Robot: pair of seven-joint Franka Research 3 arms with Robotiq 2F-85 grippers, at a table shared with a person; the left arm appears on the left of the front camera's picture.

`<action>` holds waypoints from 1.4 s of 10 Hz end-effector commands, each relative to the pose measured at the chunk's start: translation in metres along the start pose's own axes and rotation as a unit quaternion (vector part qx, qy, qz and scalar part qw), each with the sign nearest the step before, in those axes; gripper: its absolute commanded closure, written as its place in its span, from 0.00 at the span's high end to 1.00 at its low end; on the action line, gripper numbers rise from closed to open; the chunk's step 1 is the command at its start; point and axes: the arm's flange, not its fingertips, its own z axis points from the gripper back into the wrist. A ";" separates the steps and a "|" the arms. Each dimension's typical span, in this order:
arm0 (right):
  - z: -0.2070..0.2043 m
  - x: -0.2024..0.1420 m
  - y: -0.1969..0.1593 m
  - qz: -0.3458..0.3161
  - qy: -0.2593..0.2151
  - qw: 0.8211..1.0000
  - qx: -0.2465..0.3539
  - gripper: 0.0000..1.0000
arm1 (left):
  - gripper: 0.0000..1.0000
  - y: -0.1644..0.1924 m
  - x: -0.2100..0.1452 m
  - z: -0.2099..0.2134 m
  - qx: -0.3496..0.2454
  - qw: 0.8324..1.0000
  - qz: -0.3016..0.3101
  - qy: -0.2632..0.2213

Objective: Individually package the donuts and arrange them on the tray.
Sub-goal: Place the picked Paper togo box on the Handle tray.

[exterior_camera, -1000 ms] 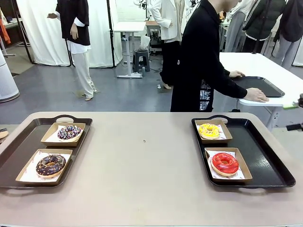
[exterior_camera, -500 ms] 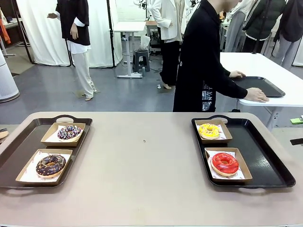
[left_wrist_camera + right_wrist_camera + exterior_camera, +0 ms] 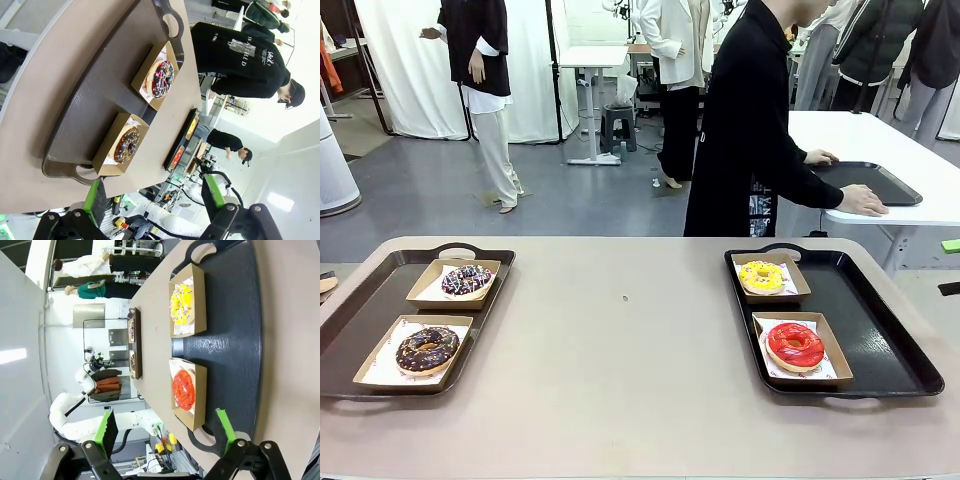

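Each of the donuts lies in its own open brown paper box. The dark purple donut point(image 3: 467, 280) and the chocolate donut point(image 3: 427, 348) are on the left dark tray point(image 3: 360, 310). On the right dark tray point(image 3: 880, 330) are the yellow donut point(image 3: 762, 276) and the red donut point(image 3: 795, 344). My left gripper point(image 3: 155, 197) is open and empty, held off the table's side, looking at the purple donut point(image 3: 160, 79) and the chocolate donut point(image 3: 126, 144). My right gripper point(image 3: 166, 430) is open and empty too, facing the yellow donut point(image 3: 181, 305) and the red donut point(image 3: 183, 389); its tips point(image 3: 950, 267) peek in at the right edge.
The beige table point(image 3: 620, 350) lies bare between the two trays. A person in black point(image 3: 750, 130) stands behind its far edge, both hands on a white table point(image 3: 910, 150) that bears another black tray point(image 3: 865, 180). Other people stand farther back.
The tips of my right gripper have drawn back toward the picture's right edge. The person in black has shifted slightly. Donuts, boxes and trays have not moved.
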 end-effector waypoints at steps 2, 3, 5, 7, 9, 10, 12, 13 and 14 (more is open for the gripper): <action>0.000 -0.002 -0.001 -0.008 0.002 1.000 -0.001 1.00 | 1.00 0.000 -0.004 0.001 -0.005 1.000 -0.002 -0.001; 0.000 -0.002 -0.001 -0.008 0.002 1.000 -0.001 1.00 | 1.00 0.000 -0.004 0.001 -0.005 1.000 -0.002 -0.001; 0.000 -0.002 -0.001 -0.008 0.002 1.000 -0.001 1.00 | 1.00 0.000 -0.004 0.001 -0.005 1.000 -0.002 -0.001; 0.000 -0.002 -0.001 -0.008 0.002 1.000 -0.001 1.00 | 1.00 0.000 -0.004 0.001 -0.005 1.000 -0.002 -0.001; 0.000 -0.002 -0.001 -0.008 0.002 1.000 -0.001 1.00 | 1.00 0.000 -0.004 0.001 -0.005 1.000 -0.002 -0.001; 0.000 -0.002 -0.001 -0.008 0.002 1.000 -0.001 1.00 | 1.00 0.000 -0.004 0.001 -0.005 1.000 -0.002 -0.001; 0.000 -0.002 -0.001 -0.008 0.002 1.000 -0.001 1.00 | 1.00 0.000 -0.004 0.001 -0.005 1.000 -0.002 -0.001; 0.000 -0.002 -0.001 -0.008 0.002 1.000 -0.001 1.00 | 1.00 0.000 -0.004 0.001 -0.005 1.000 -0.002 -0.001; 0.000 -0.002 -0.001 -0.008 0.002 1.000 -0.001 1.00 | 1.00 0.000 -0.004 0.001 -0.005 1.000 -0.002 -0.001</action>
